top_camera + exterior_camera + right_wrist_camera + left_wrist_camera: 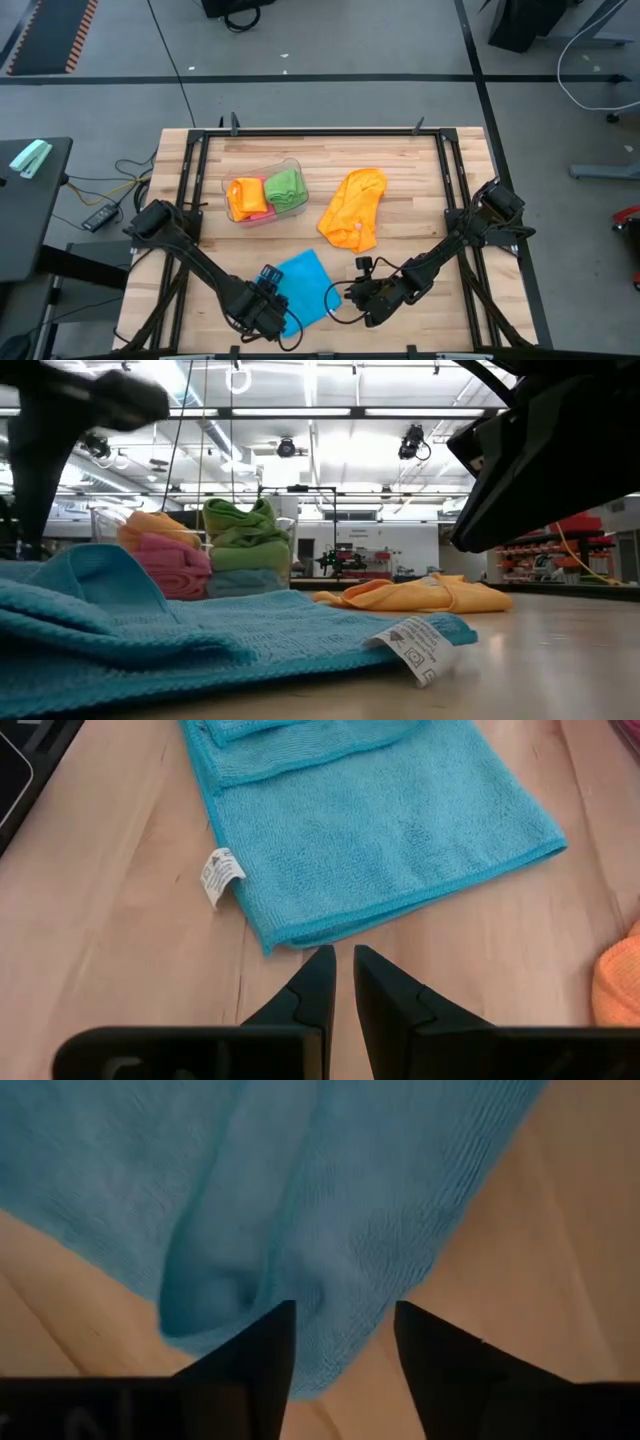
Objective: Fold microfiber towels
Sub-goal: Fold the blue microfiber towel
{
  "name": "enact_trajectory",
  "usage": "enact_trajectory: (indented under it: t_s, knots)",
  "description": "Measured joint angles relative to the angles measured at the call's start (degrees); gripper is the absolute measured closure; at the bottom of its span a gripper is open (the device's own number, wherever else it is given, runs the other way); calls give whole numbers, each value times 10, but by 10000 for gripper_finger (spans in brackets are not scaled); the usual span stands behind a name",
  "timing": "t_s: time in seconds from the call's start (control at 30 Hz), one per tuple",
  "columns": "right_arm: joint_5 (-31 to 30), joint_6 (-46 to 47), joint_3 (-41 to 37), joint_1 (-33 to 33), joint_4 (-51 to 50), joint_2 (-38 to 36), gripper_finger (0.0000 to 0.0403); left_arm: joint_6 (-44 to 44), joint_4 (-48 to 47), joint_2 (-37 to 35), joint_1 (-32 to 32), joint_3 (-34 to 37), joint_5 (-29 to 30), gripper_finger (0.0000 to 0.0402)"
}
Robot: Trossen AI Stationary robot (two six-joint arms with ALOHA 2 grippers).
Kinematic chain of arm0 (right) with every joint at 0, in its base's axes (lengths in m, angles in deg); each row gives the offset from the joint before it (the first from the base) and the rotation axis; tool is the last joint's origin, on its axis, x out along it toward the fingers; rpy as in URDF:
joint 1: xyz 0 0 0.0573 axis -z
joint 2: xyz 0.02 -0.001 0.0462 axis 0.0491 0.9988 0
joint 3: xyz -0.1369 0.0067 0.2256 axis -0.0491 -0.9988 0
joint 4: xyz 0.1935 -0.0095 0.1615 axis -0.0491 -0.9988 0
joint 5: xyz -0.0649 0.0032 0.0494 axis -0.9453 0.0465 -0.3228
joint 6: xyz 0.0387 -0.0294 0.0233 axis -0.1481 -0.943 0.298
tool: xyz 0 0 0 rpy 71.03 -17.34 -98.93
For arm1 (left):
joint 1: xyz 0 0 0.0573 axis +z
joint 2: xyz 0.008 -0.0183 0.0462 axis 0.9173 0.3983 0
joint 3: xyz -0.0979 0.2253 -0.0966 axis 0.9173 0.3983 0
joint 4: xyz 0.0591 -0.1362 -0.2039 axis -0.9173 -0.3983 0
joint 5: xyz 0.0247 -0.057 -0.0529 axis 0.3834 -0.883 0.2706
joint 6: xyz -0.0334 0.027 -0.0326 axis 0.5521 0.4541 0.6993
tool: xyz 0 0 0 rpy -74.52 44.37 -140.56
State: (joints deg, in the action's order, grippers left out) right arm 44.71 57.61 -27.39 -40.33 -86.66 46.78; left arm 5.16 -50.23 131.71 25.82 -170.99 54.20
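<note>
While the blue towel [300, 287] lies flat near the tabletop's [420, 180] front edge, both grippers flank it.
Left gripper [345, 1342] at the towel's front-left corner, fingers apart, a raised fold of cloth just ahead of them, not clamped. Right gripper [342, 982] just off the towel's right edge, fingers nearly together, empty. Long axis looks diagonal. Orange towel [354, 208] lies loose mid-tabletop; folded ones sit in the clear tub [296, 166] toward the back. Bare wood, room all round.

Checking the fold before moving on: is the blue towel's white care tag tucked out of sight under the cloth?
No. In the right wrist view the white tag sticks out from the blue towel edge onto bare wood.
</note>
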Motion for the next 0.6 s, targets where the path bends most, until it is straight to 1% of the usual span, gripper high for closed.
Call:
enact_trajectory:
  t_s: [0.03, 0.1, 0.17, 0.33, 0.4, 0.5, 0.6]
  knots:
    - [0, 0, 0, 0, 0, 0, 354, 2, -3, 0, 0, -7, 1, 212]
    - [0, -1, 0, 0, 1, 0, 354, -1, -12, -1, 1, -17, 22, 206]
    - [0, -6, 0, 0, 5, 0, 354, -19, -1, -2, 5, -20, 44, 204]
    - [0, -10, 0, 0, 15, 0, 354, -63, 0, 3, 28, -19, 49, 215]
    - [0, -11, 0, 0, 15, 0, 354, -77, 11, 3, 41, -10, 31, 224]
    - [0, -15, 0, 0, 18, 0, 354, -85, 29, 3, 59, 7, -13, 236]
    - [0, -15, 0, 0, 20, 0, 354, -86, 32, 3, 72, 18, -34, 249]
